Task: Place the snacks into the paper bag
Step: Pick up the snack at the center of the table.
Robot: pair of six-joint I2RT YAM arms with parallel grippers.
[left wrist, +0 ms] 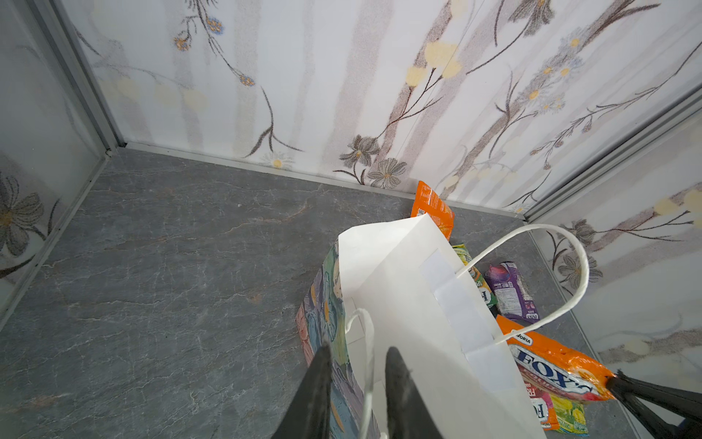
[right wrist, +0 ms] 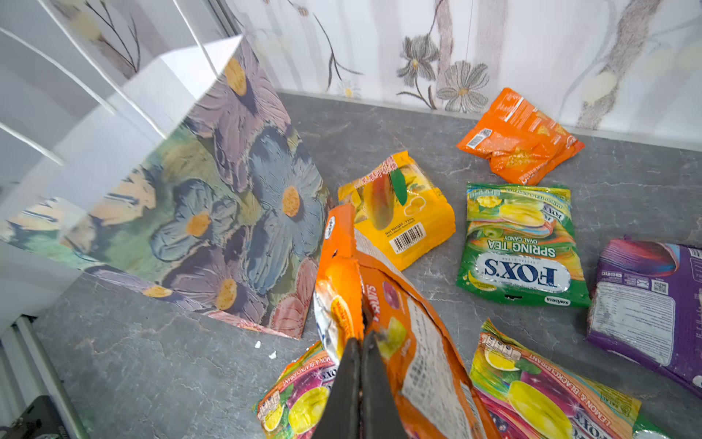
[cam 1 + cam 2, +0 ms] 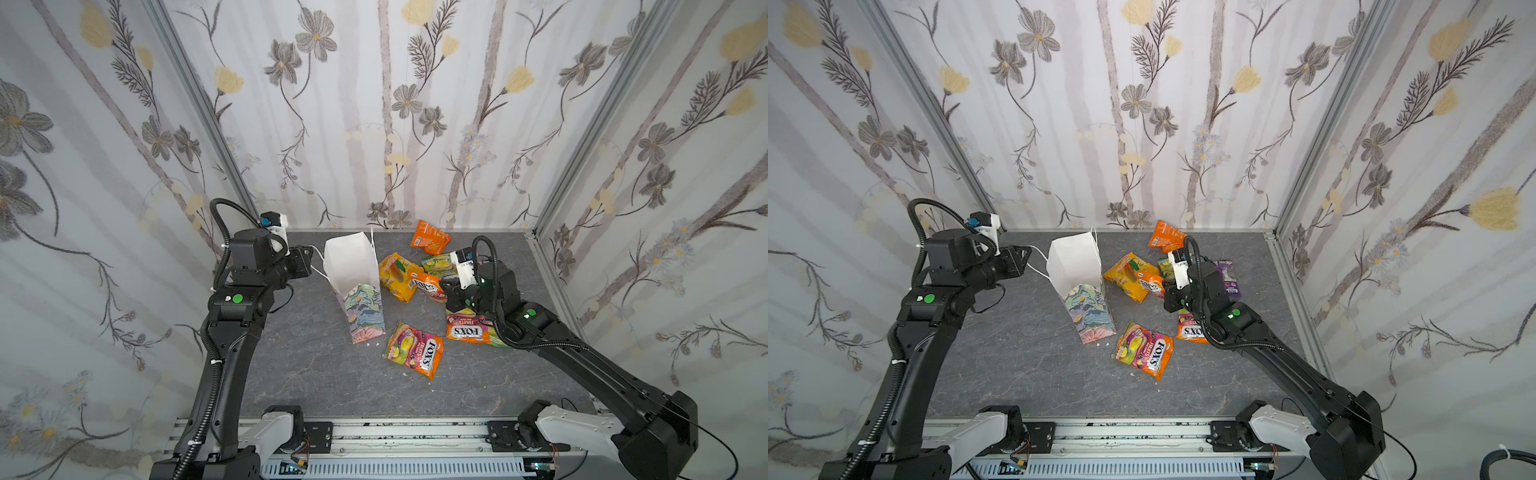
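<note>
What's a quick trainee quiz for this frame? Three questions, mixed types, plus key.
1. True or false: the paper bag lies flat on its side.
2. What does the right pincer grip? A) nothing B) orange FOX'S packet C) a purple packet
3. Fill in: the packet nearest the back wall is ____ in colour.
Key: 1 false, it stands with its mouth open; 2 B; 3 orange, the crumpled orange packet.

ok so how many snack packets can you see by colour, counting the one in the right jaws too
orange packets: 2 (one held)
yellow packet: 1
green packets: 2
purple packet: 1
pink-yellow packets: 2
total in view: 8
</note>
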